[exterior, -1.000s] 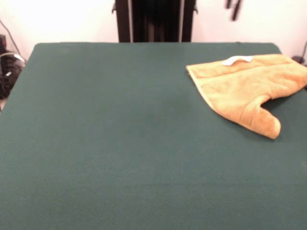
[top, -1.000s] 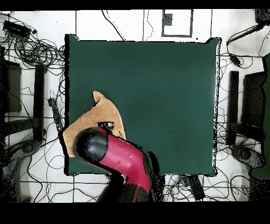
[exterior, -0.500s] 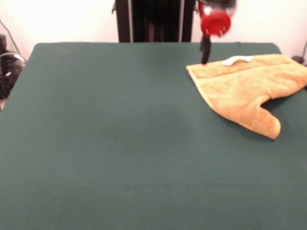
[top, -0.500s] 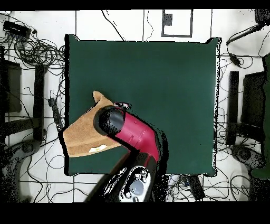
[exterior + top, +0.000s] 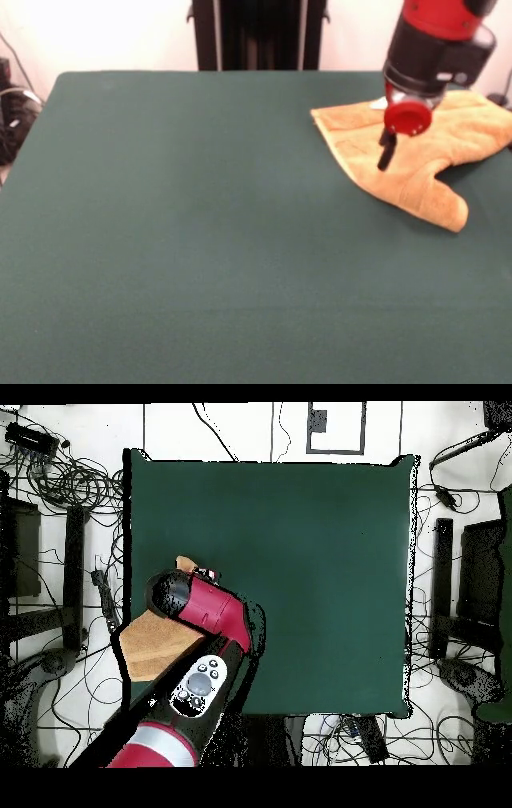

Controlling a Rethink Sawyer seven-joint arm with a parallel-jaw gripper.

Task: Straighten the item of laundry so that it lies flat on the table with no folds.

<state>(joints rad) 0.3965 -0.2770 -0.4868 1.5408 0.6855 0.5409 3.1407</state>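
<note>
Towel [image 5: 416, 152] sits on the far right part of the green table [image 5: 200, 240] in the front view. It is orange-yellow and fuzzy. It does not lie flat. One part sticks out toward the front like a thumb, and its end is rolled up into a soft bump. A woven band runs along its left edge. A small white tag [image 5: 376, 102] peeks out at the back edge, mostly hidden by the arm.

The red and black arm [image 5: 436, 48] comes down over the towel. At its end is a round red part, and below that a thin dark gripper [image 5: 386, 152] hangs over the middle of the towel. It looks like one dark stick from here, so I cannot tell if its fingers are spread apart or pressed together. I also cannot tell if it touches the cloth or stays just above it.

From above, the arm [image 5: 205, 609] covers most of the towel [image 5: 155, 644]. Only a corner near the table's left edge and a small tip by the arm's end show. The towel lies close to that edge of the table [image 5: 300, 534]. The rest of the green cloth is smooth.

Wires lie on the floor [image 5: 60, 484] around the table.
</note>
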